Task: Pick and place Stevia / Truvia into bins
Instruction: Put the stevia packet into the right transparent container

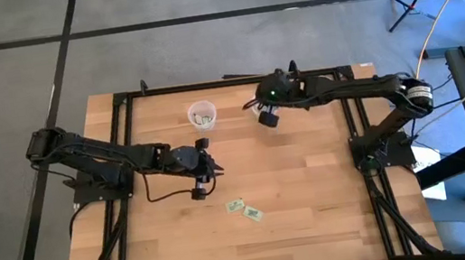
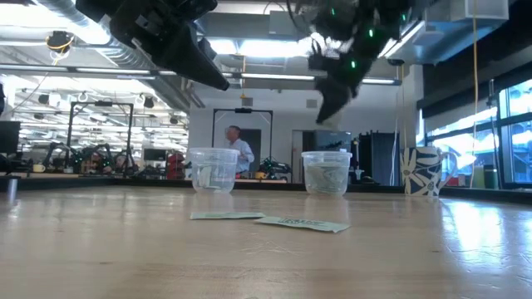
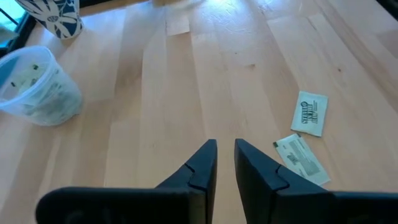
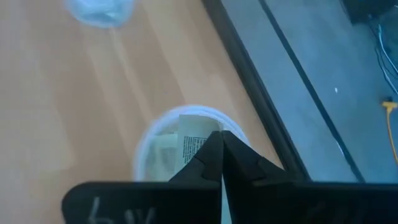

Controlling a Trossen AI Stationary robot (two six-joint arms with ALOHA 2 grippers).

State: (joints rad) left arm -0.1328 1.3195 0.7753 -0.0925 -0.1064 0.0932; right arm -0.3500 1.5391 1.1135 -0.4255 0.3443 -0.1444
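Note:
Two pale green and white sachets [image 1: 235, 205] [image 1: 252, 214] lie flat on the wooden table near its front; they also show in the left wrist view [image 3: 310, 113] [image 3: 301, 158]. One clear cup [image 1: 202, 114] stands left of centre. The second cup [image 2: 326, 173], holding several sachets, stands under my right gripper [image 2: 328, 104]. That gripper hangs above this cup [image 4: 186, 149], shut on a sachet [image 4: 196, 140]. My left gripper [image 1: 210, 165] hovers over bare wood between the cups and the loose sachets, its fingers [image 3: 205, 163] a narrow gap apart and empty. My right gripper pinches a white printed sachet between its two fingertips [image 4: 208, 149], at one edge of the sachet [image 4: 208, 132]. The fingers point down from above. The sachet sticks out past the fingertips, clear of the table, over the cup's open mouth.
A white patterned mug [image 2: 422, 170] stands at the table's far right corner, also showing in the left wrist view [image 3: 59, 15]. Black frame rails run along the table's edges [image 1: 353, 113]. A person stands in the room far behind the table [image 2: 237, 145].

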